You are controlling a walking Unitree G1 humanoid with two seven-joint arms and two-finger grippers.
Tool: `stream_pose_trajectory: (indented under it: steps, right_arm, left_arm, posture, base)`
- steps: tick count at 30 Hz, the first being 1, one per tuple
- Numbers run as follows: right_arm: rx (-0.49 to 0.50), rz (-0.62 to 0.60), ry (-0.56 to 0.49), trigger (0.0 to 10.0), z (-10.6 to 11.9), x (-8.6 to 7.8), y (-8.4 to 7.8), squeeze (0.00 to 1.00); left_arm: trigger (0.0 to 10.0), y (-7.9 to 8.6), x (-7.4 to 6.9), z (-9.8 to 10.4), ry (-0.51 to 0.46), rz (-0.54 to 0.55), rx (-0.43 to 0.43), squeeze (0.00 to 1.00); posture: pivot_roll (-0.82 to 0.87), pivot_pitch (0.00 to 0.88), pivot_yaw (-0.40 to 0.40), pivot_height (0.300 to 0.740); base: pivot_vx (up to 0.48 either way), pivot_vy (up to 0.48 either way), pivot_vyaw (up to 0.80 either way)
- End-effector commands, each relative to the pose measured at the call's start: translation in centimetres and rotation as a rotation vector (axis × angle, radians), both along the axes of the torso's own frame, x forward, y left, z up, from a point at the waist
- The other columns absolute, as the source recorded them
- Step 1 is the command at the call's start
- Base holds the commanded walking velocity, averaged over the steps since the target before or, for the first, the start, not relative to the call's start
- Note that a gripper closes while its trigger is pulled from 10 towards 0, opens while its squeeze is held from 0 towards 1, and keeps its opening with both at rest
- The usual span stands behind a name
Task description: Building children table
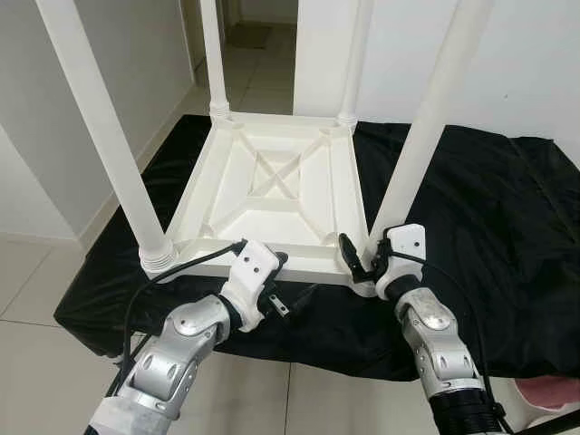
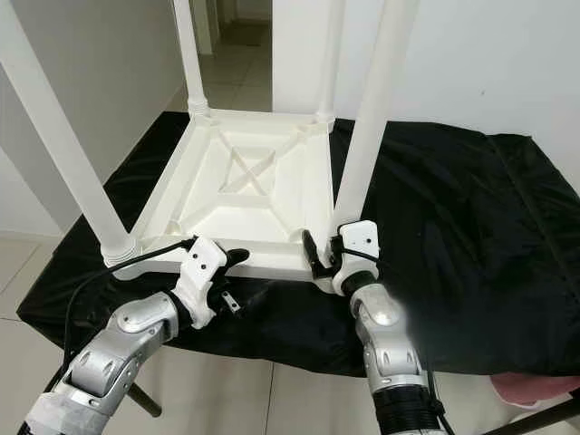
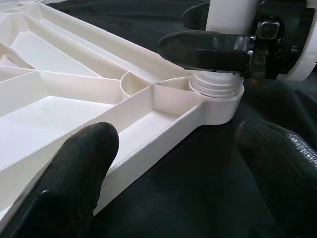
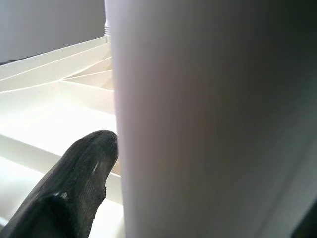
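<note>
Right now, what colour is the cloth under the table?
Black. The cloth shows best in the left eye view, spread beneath the upturned white table.

- A white plastic children's table (image 1: 272, 195) is laid upside down on a black cloth (image 1: 471, 208), its ribbed underside with a central cross brace turned upward.
- Four white round legs are seen standing upright in the corner sockets: near left leg (image 1: 104, 136), near right leg (image 1: 426, 136), far left leg (image 1: 213, 59), far right leg (image 1: 356, 63).
- Threaded collars are seen at the leg bases.
</note>
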State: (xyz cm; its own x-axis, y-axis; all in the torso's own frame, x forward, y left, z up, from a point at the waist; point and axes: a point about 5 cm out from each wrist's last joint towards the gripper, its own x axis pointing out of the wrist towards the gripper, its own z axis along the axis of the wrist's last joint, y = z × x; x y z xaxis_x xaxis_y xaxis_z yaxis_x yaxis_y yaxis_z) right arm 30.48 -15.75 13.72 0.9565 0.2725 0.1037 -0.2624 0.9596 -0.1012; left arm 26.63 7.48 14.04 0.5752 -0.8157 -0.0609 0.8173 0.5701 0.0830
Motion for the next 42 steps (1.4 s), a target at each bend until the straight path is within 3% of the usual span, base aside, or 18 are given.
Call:
stream_pose_trajectory:
  steps: [1,13,14,15,17,18,33,34,35,39,42]
  right_arm:
    - [0.004,0.021,-0.01,10.0,0.2,0.3,-0.1,0.0]
    - [-0.086,0.202,-0.017,10.0,1.0,0.5,-1.7,0.0]
    - [-0.1,0.225,-0.008,9.6,1.0,0.5,-1.8,0.0]
    - [-0.118,0.253,0.002,2.1,0.9,0.5,-2.0,0.0]
    - [-0.118,0.253,0.002,2.1,0.9,0.5,-2.0,0.0]
    - [-0.139,0.295,0.025,0.0,0.5,0.3,-2.2,0.0]
    - [-0.14,0.317,0.07,0.0,-0.4,0.1,-2.5,0.0]
    - [-0.124,0.299,0.07,10.0,-0.3,0.0,-2.5,0.0]
    - [-0.101,0.228,0.066,10.0,0.0,0.0,-2.4,0.0]
    - [-0.087,0.147,0.061,10.0,0.1,-0.2,-2.3,0.0]
    - [-0.087,0.147,0.061,10.0,0.1,-0.2,-2.3,0.0]
  left_arm:
    - [10.0,0.1,-0.1,-0.2,0.009,-0.005,0.012,0.0]
    - [10.0,-0.5,-0.5,0.0,0.014,-0.064,0.025,0.0]
    - [10.0,-0.6,-0.6,0.0,0.016,-0.07,0.022,0.0]
    - [10.0,-0.8,-0.9,0.0,0.02,-0.089,0.02,0.0]
    - [10.0,-0.8,-0.9,0.0,0.02,-0.089,0.02,0.0]
    - [10.0,-1.4,-1.3,-0.1,0.029,-0.121,0.022,0.0]
    - [10.0,-1.5,-1.5,-0.4,0.04,-0.132,0.03,0.0]
    - [10.0,-1.5,-1.5,-0.4,0.039,-0.131,0.032,0.0]
    - [10.0,-1.6,-1.5,-0.5,0.037,-0.128,0.034,0.0]
    - [10.0,-1.6,-1.6,-0.5,0.038,-0.125,0.034,0.0]
    - [10.0,-1.6,-1.6,-0.5,0.038,-0.125,0.034,0.0]
  posture:
    - [-0.05,0.0,0.005,0.74]
    - [-0.06,0.0,0.029,0.74]
    - [-0.06,0.0,0.028,0.74]
    - [-0.06,0.0,0.028,0.74]
    - [-0.06,0.0,0.028,0.74]
    - [-0.06,0.0,0.031,0.74]
    - [-0.06,0.0,0.039,0.74]
    - [-0.06,0.0,0.036,0.74]
    - [-0.06,0.0,0.028,0.74]
    - [-0.06,0.0,0.021,0.74]
    - [-0.06,0.0,0.021,0.74]
  base:
    - [0.0,0.0,0.0]
    - [0.0,0.0,0.0]
    - [0.0,0.0,0.0]
    - [0.0,0.0,0.0]
    - [0.0,0.0,0.0]
    - [0.0,0.0,0.0]
    - [0.0,0.0,0.0]
    - [0.0,0.0,0.0]
    - [0.0,0.0,0.0]
    - [0.0,0.0,0.0]
    - [0.0,0.0,0.0]
